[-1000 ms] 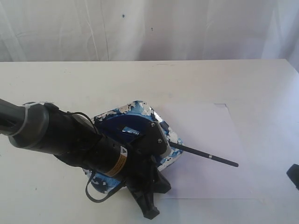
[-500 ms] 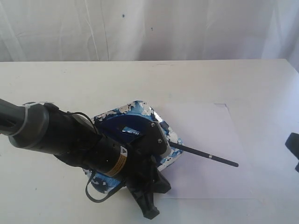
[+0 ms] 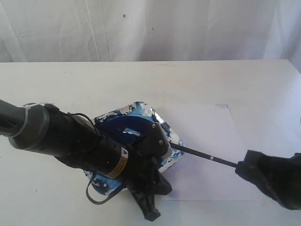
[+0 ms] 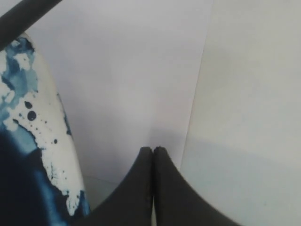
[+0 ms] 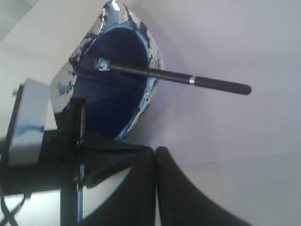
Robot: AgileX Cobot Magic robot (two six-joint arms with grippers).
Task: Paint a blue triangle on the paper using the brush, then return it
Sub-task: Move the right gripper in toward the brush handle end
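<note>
**Two arms low, jaws together**

The left arm (image 3: 61, 136) is stretching diagonally in from the left edge, angling downward. The left gripper (image 4: 153, 153) is holding its jaws pressed together. The right gripper (image 5: 154, 151) is reaching in from the right, jaws likewise touching.

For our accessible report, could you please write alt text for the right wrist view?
A black brush rests with its tip in a dish of dark blue paint, handle over blank white paper. The right gripper, shut and empty, shows in the foreground.
</note>
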